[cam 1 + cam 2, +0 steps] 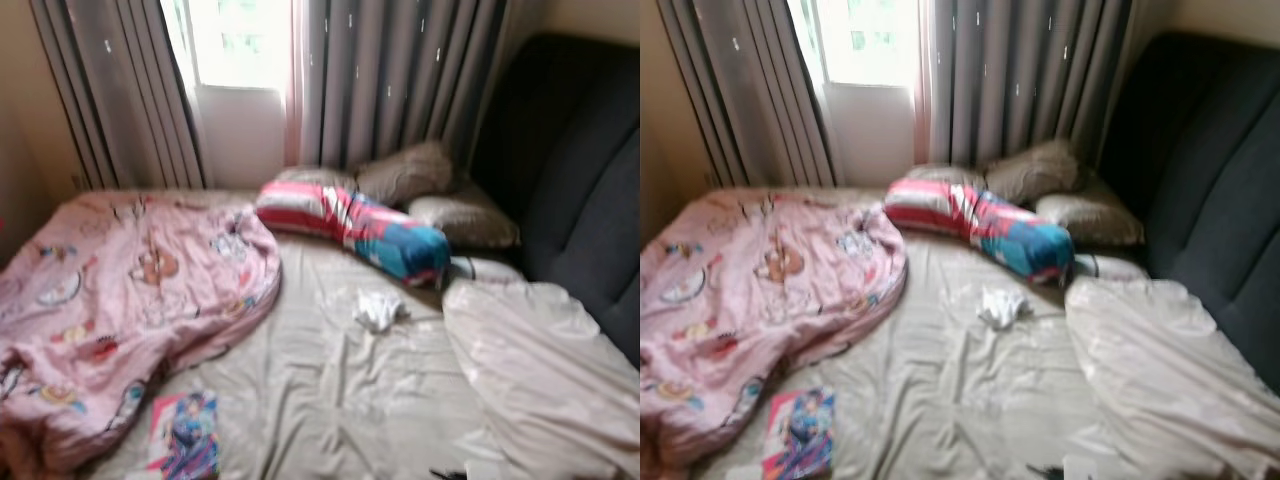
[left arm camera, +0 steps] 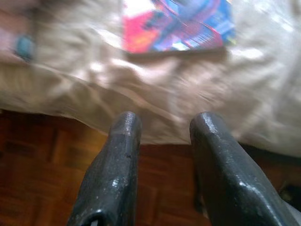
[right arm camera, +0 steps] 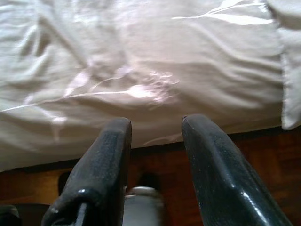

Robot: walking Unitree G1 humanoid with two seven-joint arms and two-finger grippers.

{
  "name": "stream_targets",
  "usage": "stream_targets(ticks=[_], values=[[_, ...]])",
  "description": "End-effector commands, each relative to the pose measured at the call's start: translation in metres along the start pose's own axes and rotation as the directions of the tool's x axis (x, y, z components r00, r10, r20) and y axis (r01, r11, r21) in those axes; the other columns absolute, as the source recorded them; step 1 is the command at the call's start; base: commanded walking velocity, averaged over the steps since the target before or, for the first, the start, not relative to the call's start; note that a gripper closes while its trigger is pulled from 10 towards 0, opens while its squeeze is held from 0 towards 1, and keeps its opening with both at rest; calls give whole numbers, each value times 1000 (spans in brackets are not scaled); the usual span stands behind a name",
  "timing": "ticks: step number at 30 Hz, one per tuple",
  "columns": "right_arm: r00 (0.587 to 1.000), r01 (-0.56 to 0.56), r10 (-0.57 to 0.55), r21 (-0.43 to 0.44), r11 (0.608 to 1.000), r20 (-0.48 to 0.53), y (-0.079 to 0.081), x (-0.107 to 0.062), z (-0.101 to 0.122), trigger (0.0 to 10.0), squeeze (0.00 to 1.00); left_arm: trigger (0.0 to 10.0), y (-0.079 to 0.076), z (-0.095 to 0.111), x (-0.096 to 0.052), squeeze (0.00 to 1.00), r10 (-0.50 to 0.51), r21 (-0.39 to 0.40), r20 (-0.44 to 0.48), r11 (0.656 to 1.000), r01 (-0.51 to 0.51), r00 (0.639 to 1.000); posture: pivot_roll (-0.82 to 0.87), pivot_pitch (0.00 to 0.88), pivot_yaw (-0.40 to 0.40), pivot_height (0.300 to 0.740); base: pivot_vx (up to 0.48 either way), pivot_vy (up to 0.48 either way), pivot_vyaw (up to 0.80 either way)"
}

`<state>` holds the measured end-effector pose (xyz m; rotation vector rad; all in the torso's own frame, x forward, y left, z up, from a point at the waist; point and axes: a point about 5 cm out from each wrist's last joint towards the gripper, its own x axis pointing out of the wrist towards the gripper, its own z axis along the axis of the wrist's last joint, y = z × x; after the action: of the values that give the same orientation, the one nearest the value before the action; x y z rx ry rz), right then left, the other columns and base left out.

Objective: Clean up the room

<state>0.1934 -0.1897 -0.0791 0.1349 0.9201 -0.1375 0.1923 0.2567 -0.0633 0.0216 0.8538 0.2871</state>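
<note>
left eye view: unmade bed (image 1: 330, 390) is seen with pink blanket (image 1: 120, 290) bunched on its left, striped bolster (image 1: 350, 225) near the pillows (image 1: 420, 185), white cloth (image 1: 378, 308) mid-sheet, colourful book (image 1: 185, 435) at the near edge. left gripper (image 2: 162, 125) and right gripper (image 3: 155, 125) are held spread, empty, over the wooden floor (image 2: 42, 155) beside the bed edge.

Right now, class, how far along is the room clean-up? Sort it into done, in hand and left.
Done: nothing visibly; the pink quilt lies bunched.
In hand: nothing held. The left gripper and right gripper hover open at the bed's edge.
Left: the colourful book, crumpled white cloth, striped bolster and loose white sheet.
</note>
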Motion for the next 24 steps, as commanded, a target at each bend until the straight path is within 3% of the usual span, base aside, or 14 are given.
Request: stream_targets(ticks=[1,18,24], values=[[1000,23,-23,-2,1000,-3,-9,-1,-1,10000,0,10000,-9,3,1,0,-25,-3,6,1000,25,1000,-5,0,-13,740,0,480,0],[1000,16,-16,-1,1000,10,-8,-1,1,10000,0,10000,-1,0,0,0,-18,-3,0,1000,18,1000,-6,1,-9,740,0,477,0],[1000,11,-11,0,1000,15,-8,-1,2,10000,0,10000,-16,6,2,0,-34,1,10,999,34,999,-4,1,-6,740,0,466,664]])
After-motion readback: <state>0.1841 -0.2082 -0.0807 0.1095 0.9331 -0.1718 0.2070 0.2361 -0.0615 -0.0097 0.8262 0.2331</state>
